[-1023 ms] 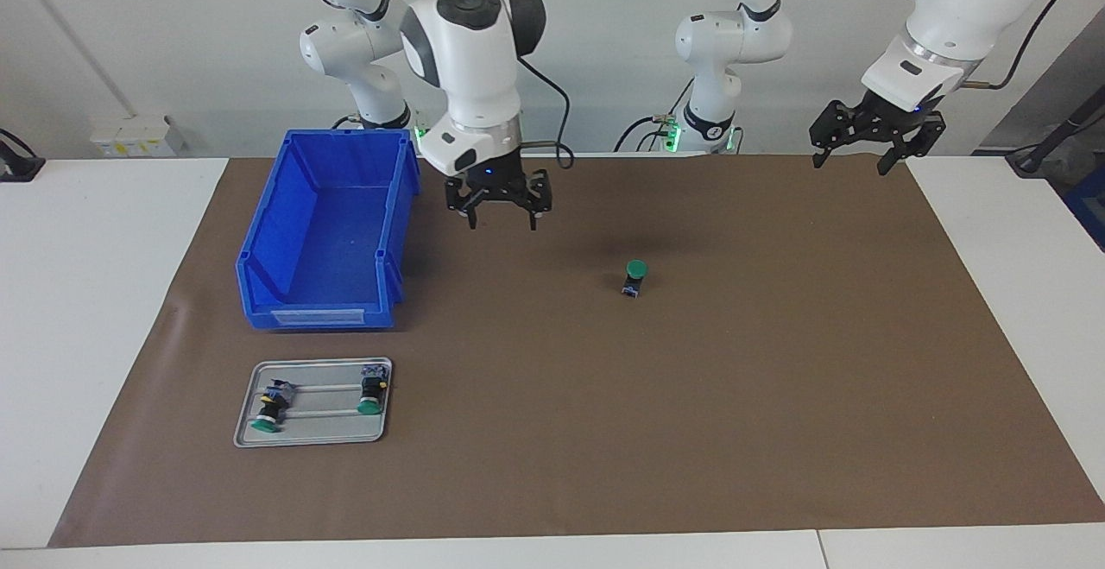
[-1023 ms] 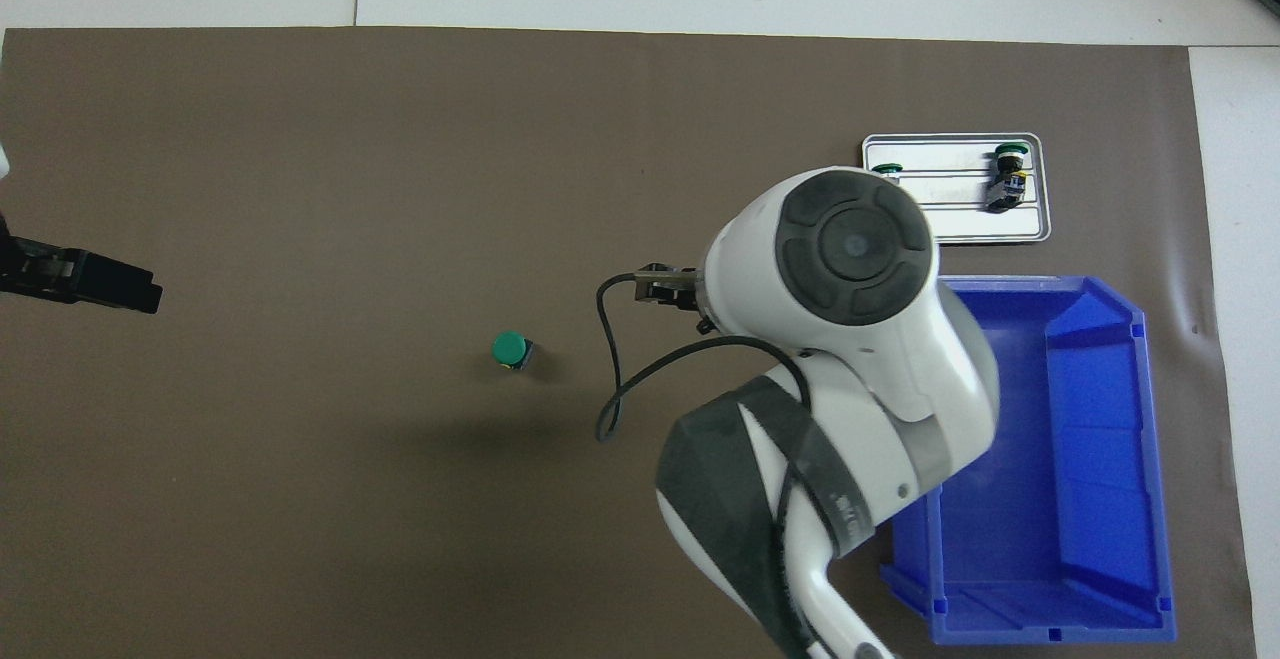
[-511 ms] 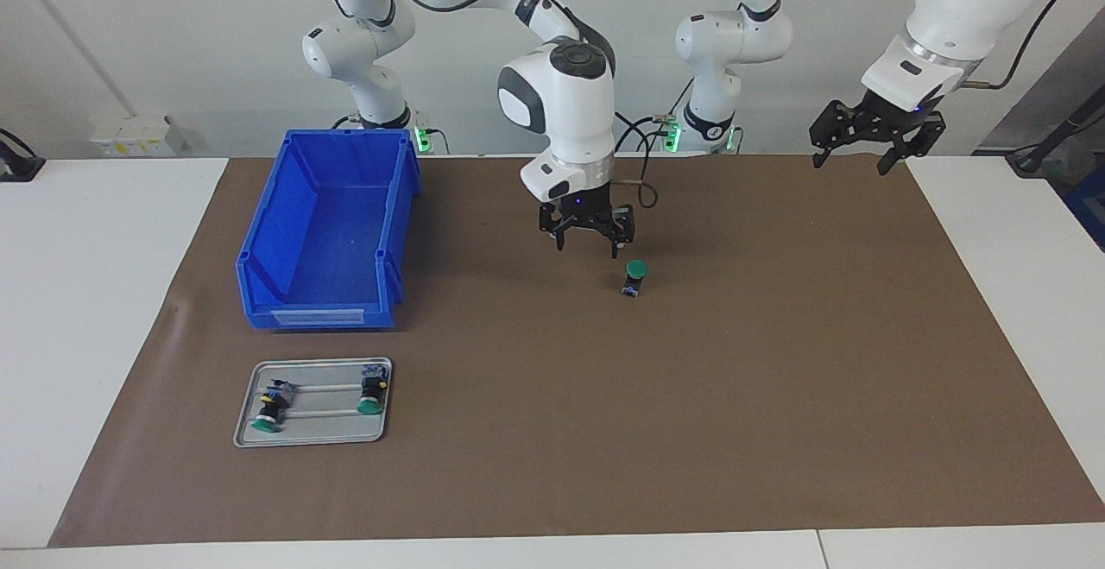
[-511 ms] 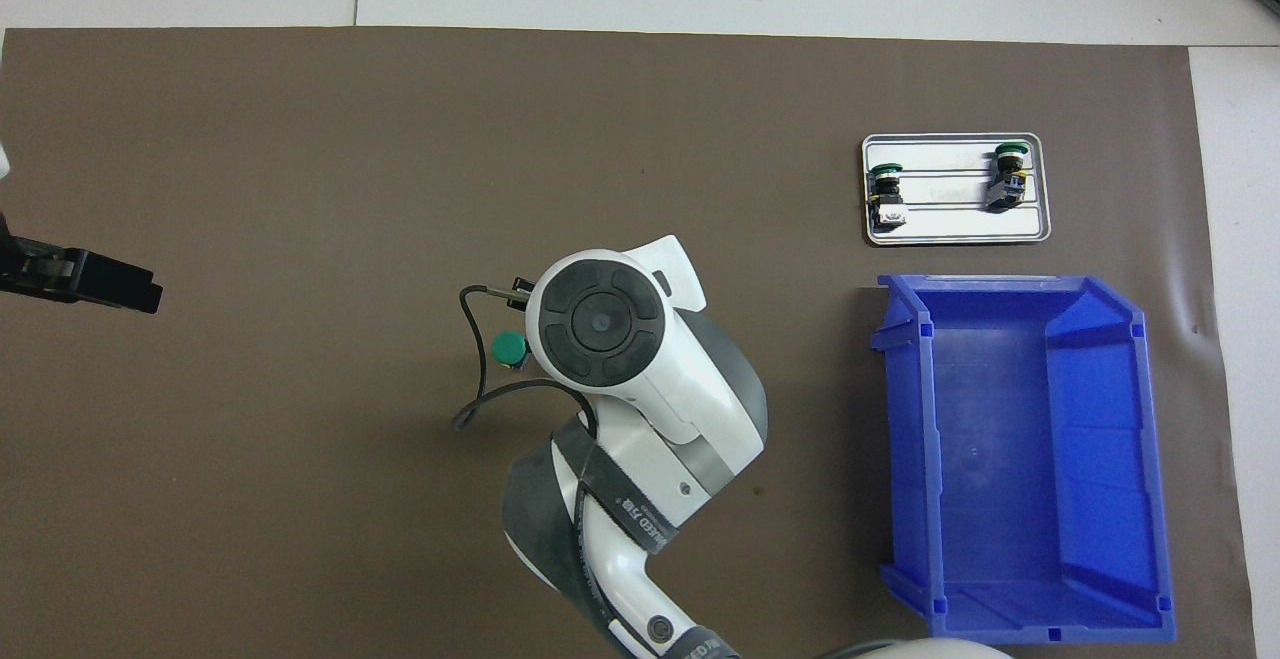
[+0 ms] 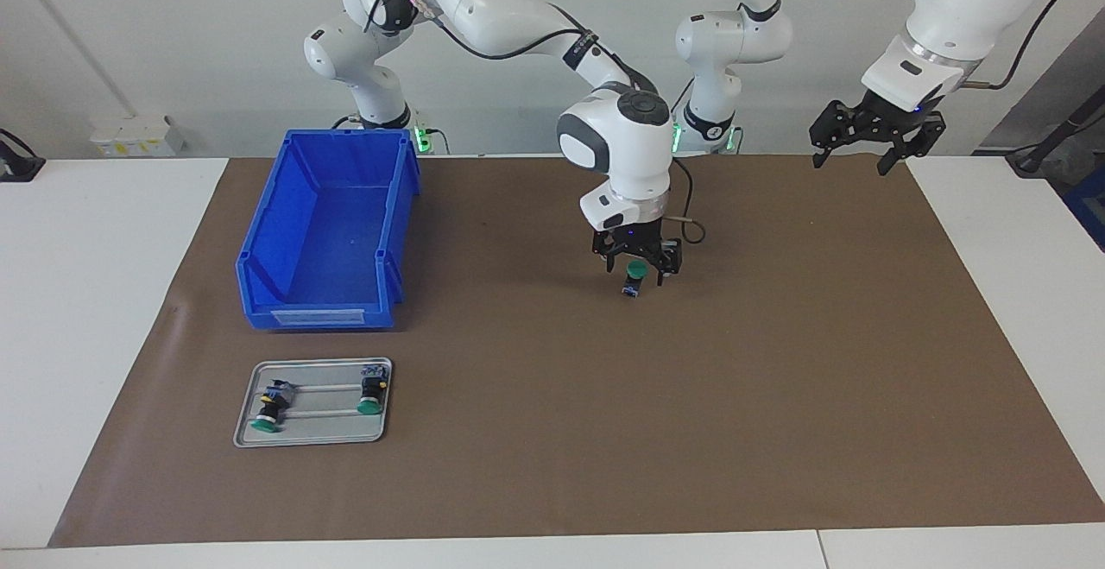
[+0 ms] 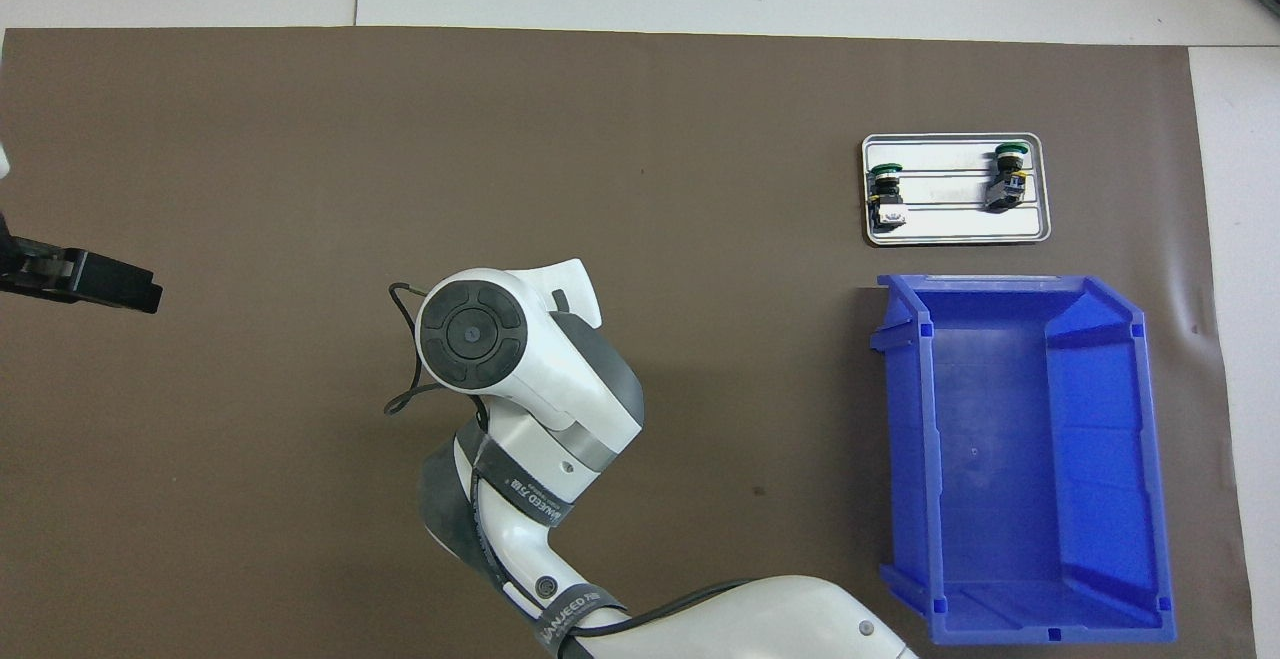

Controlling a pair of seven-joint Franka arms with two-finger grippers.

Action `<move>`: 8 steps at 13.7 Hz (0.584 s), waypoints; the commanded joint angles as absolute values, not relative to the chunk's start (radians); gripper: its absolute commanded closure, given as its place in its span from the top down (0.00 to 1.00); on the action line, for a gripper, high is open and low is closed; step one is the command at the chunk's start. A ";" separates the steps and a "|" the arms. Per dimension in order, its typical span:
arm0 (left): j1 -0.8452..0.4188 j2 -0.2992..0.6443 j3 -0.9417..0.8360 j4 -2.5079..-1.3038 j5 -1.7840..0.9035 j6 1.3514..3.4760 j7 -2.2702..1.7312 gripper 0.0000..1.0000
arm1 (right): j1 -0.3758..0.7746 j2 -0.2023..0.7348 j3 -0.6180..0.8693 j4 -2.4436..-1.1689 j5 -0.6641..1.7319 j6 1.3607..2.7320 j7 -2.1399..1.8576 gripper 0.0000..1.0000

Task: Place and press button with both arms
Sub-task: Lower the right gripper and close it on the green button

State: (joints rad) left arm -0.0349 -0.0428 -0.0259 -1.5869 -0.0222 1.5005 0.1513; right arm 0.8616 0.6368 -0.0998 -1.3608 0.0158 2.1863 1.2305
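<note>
Right claw [image 5: 637, 265] hung spread open at the button [image 5: 635, 276], its fingers not touching the green cap; whether they were still higher than it could not be told. That button stood upright on the brown mat [image 5: 777, 362], roughly mid-worktop, well apart from the blue bin [image 5: 328, 232] toward the right arm's end. Left claw [image 5: 874, 139] waited, spread open and empty, raised over the mat's edge at its own end, well away from the button. Just beside the bin and farther from the robots lay a metal tray [image 5: 312, 433] carrying two more green-capped buttons [image 5: 369, 396] on their sides
</note>
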 commanded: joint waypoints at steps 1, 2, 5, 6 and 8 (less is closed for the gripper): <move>-0.026 -0.071 -0.032 -1.618 -0.015 1.516 0.160 1.00 | 0.877 0.666 -0.106 -1.336 0.008 2.214 1.250 1.00; -0.025 -0.071 -0.032 -1.618 -0.015 1.516 0.160 1.00 | 0.882 0.661 -0.107 -1.363 0.006 2.218 1.249 1.00; -0.025 -0.071 -0.032 -1.618 -0.015 1.516 0.160 1.00 | 0.882 0.654 -0.107 -1.407 -0.011 2.218 1.235 1.00; -0.025 -0.071 -0.032 -1.618 -0.015 1.516 0.160 1.00 | 0.882 0.650 -0.107 -1.417 -0.015 2.218 1.233 1.00; -0.025 -0.069 -0.032 -1.618 -0.015 1.516 0.160 1.00 | 0.884 0.641 -0.106 -1.436 -0.015 2.223 1.232 1.00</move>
State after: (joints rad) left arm -0.0349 -0.0428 -0.0259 -1.5869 -0.0222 1.5005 0.1513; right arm 0.8794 0.6597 -0.1028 -1.3999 0.0053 2.2037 1.2307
